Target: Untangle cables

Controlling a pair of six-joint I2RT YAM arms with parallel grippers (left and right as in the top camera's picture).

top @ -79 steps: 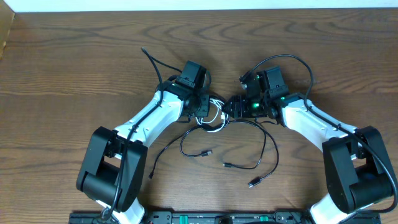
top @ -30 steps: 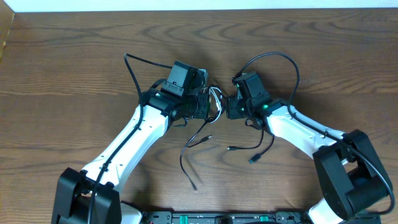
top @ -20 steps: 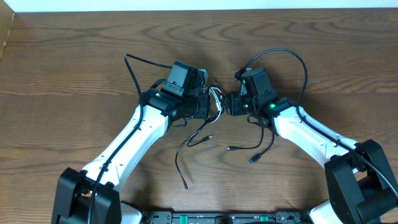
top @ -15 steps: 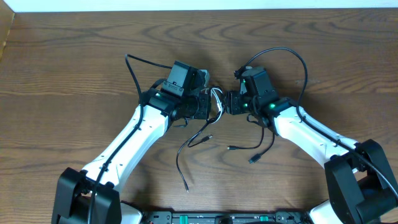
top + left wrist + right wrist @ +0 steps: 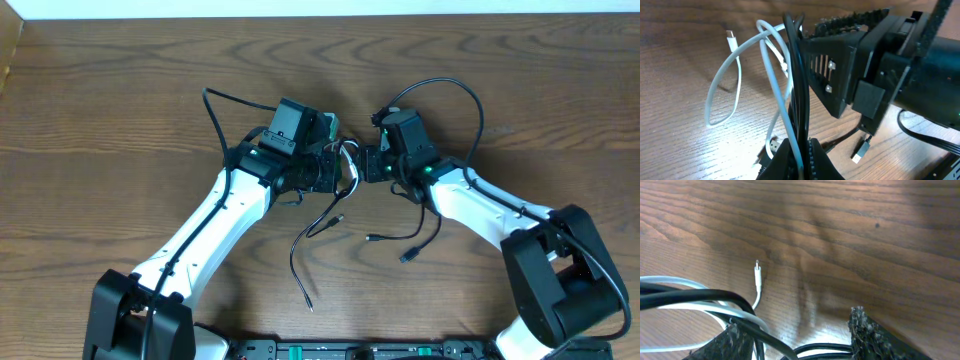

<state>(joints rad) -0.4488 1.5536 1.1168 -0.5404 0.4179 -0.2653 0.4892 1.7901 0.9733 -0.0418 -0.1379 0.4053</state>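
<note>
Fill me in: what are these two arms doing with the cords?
Both arms meet mid-table over a tangle. The left gripper is shut on the black cable and the white cable together, holding their loops up. The right gripper faces it with jaws open, strands lying against one of its fingers, nothing clamped. The cables are not yet separated, and loose plug ends lie on the table.

My claw [image 5: 797,150] at the near edge is pinched tight on the white cable [image 5: 708,106] and the black cable [image 5: 799,85], which rise together from it. The white one loops to the left above the wooden table [image 5: 675,135]. The right gripper [image 5: 832,65] stands just beside the black one, on its right.
</note>
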